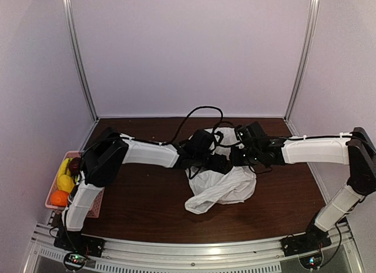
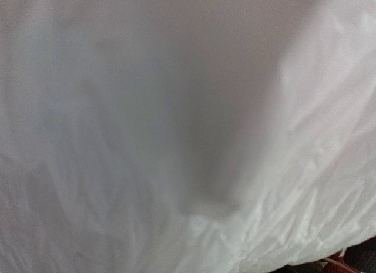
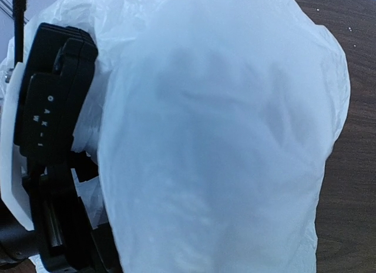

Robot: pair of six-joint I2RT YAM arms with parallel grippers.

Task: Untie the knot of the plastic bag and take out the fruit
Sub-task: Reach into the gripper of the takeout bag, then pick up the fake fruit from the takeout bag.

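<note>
Two robot arms meet over the middle of a dark wooden tabletop (image 1: 147, 196), where the left hand (image 1: 216, 162) and the right hand (image 1: 239, 155) close in on a white plastic bag (image 1: 226, 188) from opposite sides. The bag sits bunched between the two hands. A slack, crumpled fold of it spills away from them onto the tabletop towards the arms' bases.

Up close, the thin film is crinkled and faintly see-through. It fills the left wrist view (image 2: 188, 132) entirely and covers most of the right wrist view (image 3: 223, 144), where it bulges in a rounded mound beside the left arm's black camera module (image 3: 53, 108).

The plastic hides the fingers of both hands, the left mostly open and the right slightly open, so it is impossible to tell whether either hand grips the bag. The knot cannot be picked out.

Well off to the outer side of the left hand, a pink basket (image 1: 96, 207) holds a banana (image 1: 64, 178) and an orange (image 1: 59, 197).
</note>
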